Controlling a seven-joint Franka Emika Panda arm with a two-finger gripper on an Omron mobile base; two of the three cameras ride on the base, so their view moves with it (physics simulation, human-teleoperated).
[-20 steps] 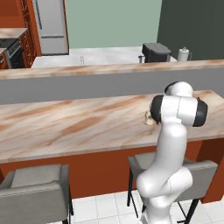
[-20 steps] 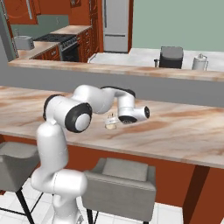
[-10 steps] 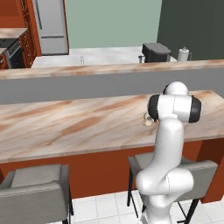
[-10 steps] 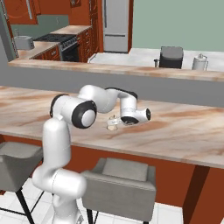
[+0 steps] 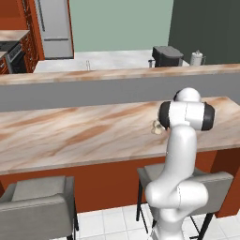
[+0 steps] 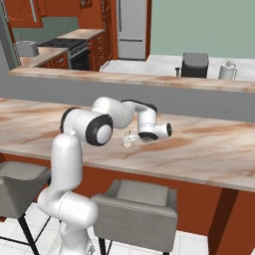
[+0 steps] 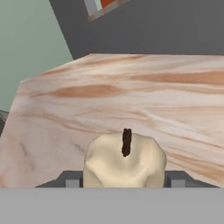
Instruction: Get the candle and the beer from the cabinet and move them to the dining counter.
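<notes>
The candle (image 7: pixel 124 164), lumpy and cream-white with a dark wick, sits between my gripper's (image 7: pixel 124 180) two finger tips, which press its sides. My hand lies level, low over the dining counter (image 6: pixel 209 149), with the gripper (image 6: pixel 133 139) shut on the candle (image 6: pixel 128 142) near the slab's middle. From the left, the candle (image 5: pixel 157 127) peeks out beside my arm's big joint, at or just above the marbled top (image 5: pixel 70 136). The beer is out of view.
A grey raised ledge (image 5: pixel 93 91) runs behind the slab. Beyond it stand a black coffee machine (image 5: pixel 167 56) and a white kettle (image 5: pixel 197 58). Grey stools (image 5: pixel 37 201) (image 6: pixel 134 199) sit under the front edge. Red-brown wall cabinets (image 6: pixel 20 12) hang far left.
My arm's elbow has swung a little to the right in the right base view. The hand and candle have barely moved, sinking slightly toward the counter.
</notes>
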